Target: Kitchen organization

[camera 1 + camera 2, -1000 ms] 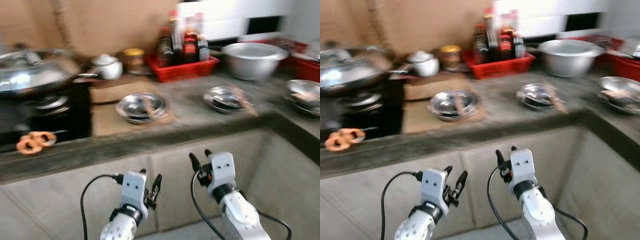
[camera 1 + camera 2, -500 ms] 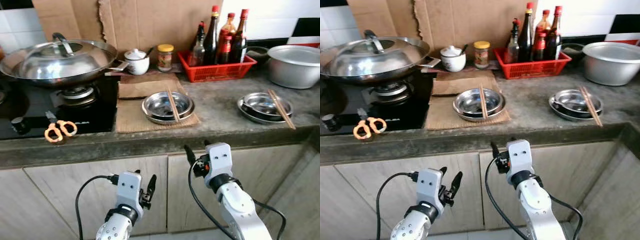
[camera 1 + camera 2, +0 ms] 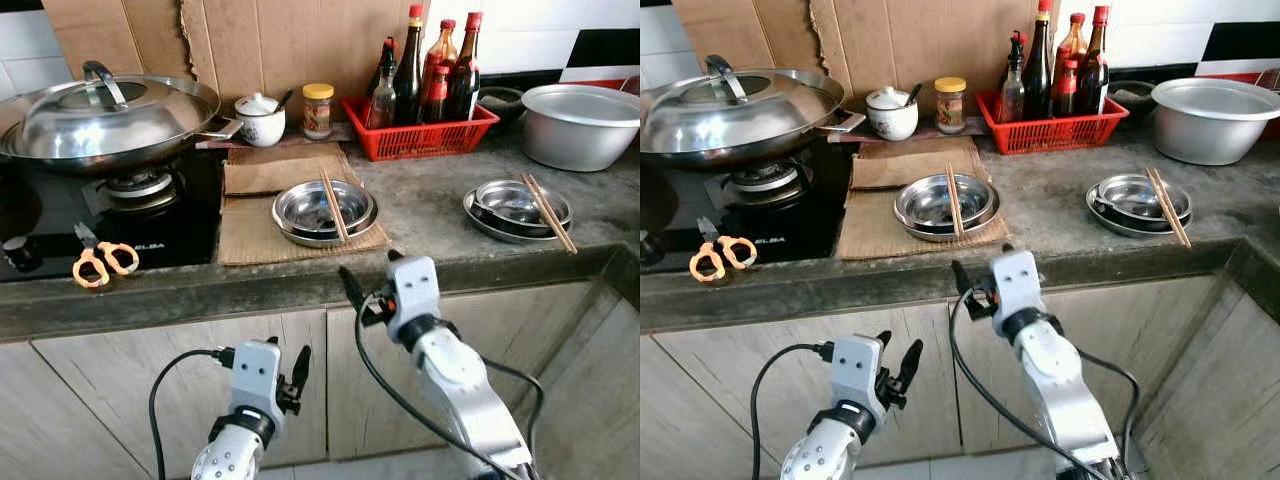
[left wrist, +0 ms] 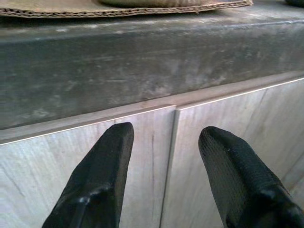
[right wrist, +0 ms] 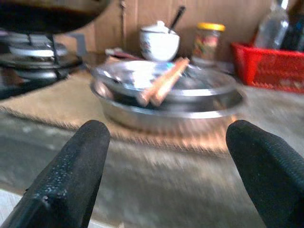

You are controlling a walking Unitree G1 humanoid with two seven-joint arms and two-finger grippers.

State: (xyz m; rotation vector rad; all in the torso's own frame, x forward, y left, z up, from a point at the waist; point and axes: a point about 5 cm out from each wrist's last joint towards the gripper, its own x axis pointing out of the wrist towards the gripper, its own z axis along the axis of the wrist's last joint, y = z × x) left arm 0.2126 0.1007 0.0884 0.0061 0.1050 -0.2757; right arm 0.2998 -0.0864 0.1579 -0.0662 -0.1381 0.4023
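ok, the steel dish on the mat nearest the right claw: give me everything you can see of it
The dish is round, shallow and shiny, steel by the look of it, with a wide rolled rim; it may be two dishes nested. It sits flat on a brown cardboard mat on the grey counter, right of the stove. A pair of wooden chopsticks lies across its rim, front to back. Something small lies inside, too unclear to name. The open right claw hovers short of the counter edge, pointed at the dish, not touching it.
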